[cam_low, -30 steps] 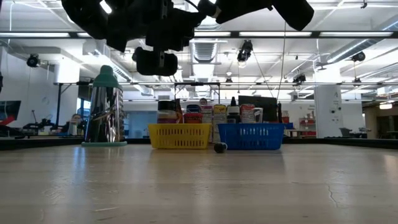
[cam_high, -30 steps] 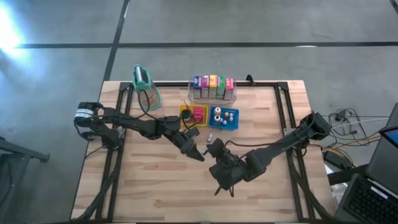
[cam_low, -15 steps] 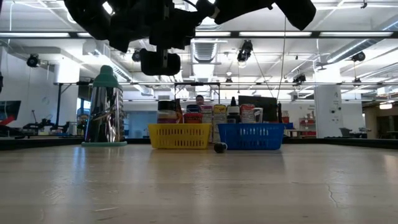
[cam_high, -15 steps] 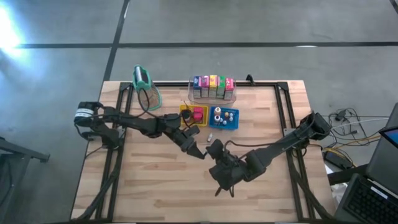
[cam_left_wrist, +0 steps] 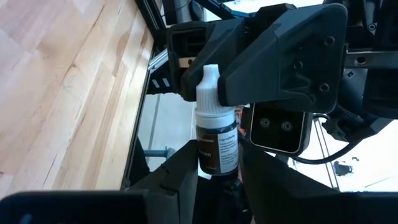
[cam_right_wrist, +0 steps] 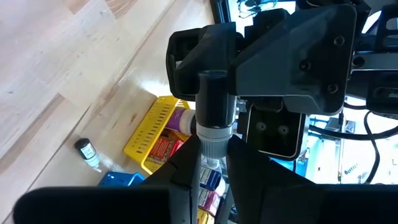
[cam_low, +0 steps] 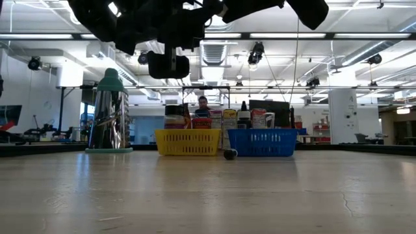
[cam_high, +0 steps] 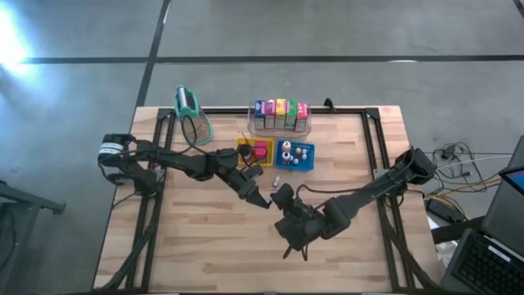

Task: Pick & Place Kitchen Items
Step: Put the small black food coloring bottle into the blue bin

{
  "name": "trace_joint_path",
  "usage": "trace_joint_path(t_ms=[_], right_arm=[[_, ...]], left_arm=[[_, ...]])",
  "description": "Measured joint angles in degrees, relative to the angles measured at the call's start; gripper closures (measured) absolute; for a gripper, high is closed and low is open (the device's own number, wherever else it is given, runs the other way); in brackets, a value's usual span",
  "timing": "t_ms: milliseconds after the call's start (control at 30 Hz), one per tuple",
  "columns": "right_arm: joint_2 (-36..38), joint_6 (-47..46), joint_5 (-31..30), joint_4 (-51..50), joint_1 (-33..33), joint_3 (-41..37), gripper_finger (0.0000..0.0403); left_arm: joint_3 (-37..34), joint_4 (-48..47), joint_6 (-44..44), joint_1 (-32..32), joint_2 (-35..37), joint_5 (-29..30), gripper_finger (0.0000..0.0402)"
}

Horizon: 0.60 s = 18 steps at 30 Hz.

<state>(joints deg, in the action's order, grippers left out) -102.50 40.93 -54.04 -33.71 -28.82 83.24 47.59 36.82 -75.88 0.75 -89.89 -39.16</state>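
A small dropper bottle (cam_left_wrist: 216, 140) with a dark body, a printed label and a white cap hangs in the air above the table's middle, between my two grippers. My left gripper (cam_left_wrist: 217, 171) (cam_high: 262, 200) is shut on its body. My right gripper (cam_right_wrist: 212, 163) (cam_high: 282, 196) faces it and is shut on the cap end. A second tiny dark bottle (cam_high: 277, 180) (cam_right_wrist: 87, 153) lies on its side on the wood in front of the trays. Colourful cartons (cam_high: 280, 113) stand in a row in the clear bin at the far edge. My left gripper pinches the bottle's dark labelled body (cam_left_wrist: 217, 155) between its two fingers, near the bottom end. The bottle is lifted clear of the table, and its cap points at the other gripper. My right gripper comes from the opposite side, along the bottle. Its two fingers (cam_right_wrist: 186, 168) close on the pale cap (cam_right_wrist: 212, 144).
A yellow tray (cam_high: 244, 149) and a blue tray (cam_high: 307, 164) hold small items behind the grippers. The tall container with a teal top (cam_high: 190, 115) (cam_low: 110, 114) stands at the far left. Bare wood lies toward the near edge (cam_high: 213, 254). A person (cam_low: 203, 104) shows far behind.
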Motion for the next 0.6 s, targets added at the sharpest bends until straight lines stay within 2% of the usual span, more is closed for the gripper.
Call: trace_joint_path(t_ms=[367, 600], right_arm=[[0.00, 0.19, 0.02, 0.00, -0.04, 0.00, 0.0324], [0.00, 0.22, 0.00, 0.00, -0.04, 0.00, 0.0343]], left_arm=[[0.07, -0.16, 0.02, 0.00, 0.00, 0.00, 0.0281], [0.05, -0.20, 0.37, 0.00, 0.00, -0.02, 0.0308]])
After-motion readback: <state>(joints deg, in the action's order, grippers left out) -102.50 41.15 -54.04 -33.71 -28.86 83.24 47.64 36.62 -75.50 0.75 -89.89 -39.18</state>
